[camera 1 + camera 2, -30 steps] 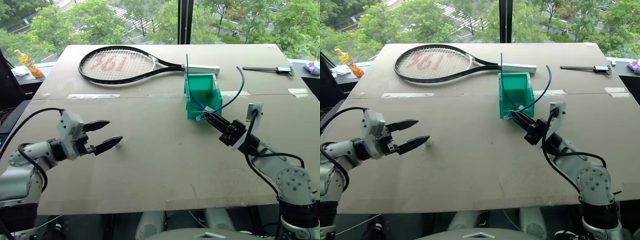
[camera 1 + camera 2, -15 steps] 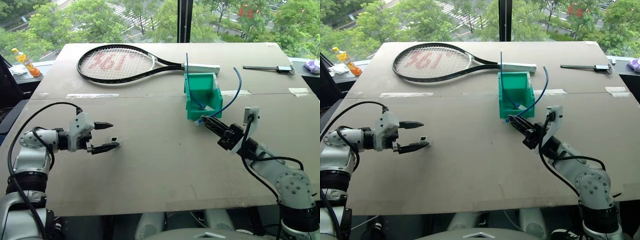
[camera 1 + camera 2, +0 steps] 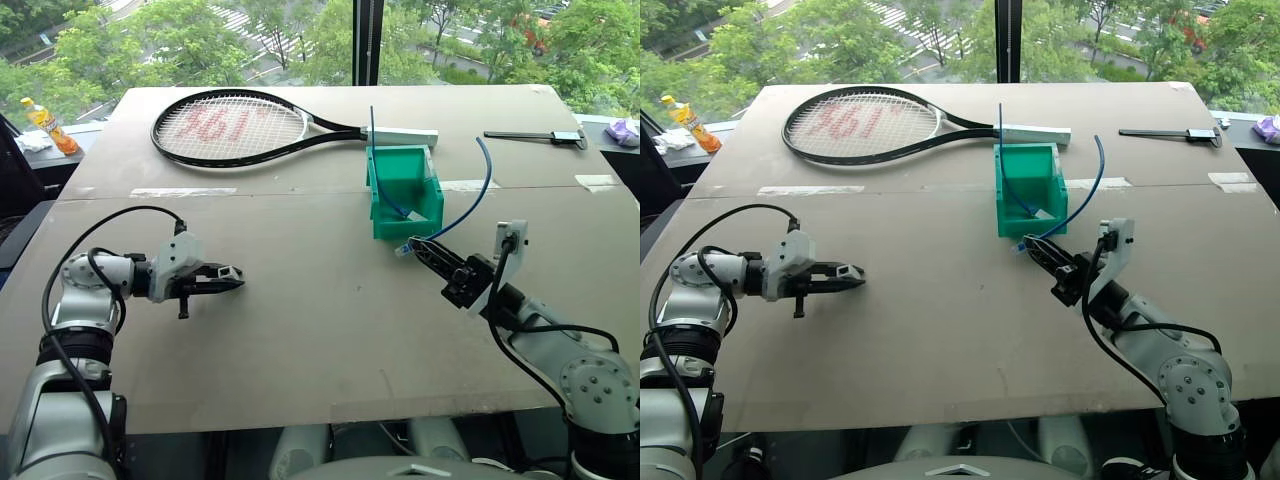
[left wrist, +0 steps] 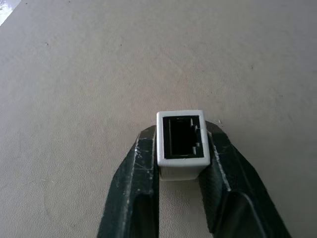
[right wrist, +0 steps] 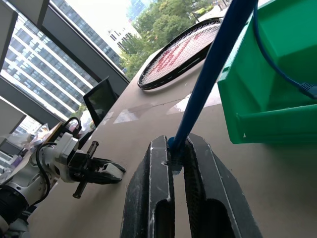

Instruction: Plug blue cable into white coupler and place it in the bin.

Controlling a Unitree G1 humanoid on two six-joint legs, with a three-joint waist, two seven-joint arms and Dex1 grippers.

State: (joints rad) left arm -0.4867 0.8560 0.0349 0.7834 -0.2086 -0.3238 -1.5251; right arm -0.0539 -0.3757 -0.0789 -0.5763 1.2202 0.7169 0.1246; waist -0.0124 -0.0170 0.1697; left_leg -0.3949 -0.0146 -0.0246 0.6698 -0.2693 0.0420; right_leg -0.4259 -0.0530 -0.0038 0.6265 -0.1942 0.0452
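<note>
Showing the tiny white plastic box-shaped coupler (image 4: 181, 144) clamped between the left gripper (image 3: 226, 277) fingers just above the tabletop, dark socket facing outward along them. The right gripper (image 3: 422, 250) pinches the thin bright blue cable (image 3: 478, 190) near its plug. Next: bring both together, aligning plug with socket.

A: Where does the light come from?
B: Even daylight from the window (image 3: 450, 40) behind the table (image 3: 320, 330); shadows are soft.

A: Any blur?
B: The right wrist view's background buildings look washed out.
</note>
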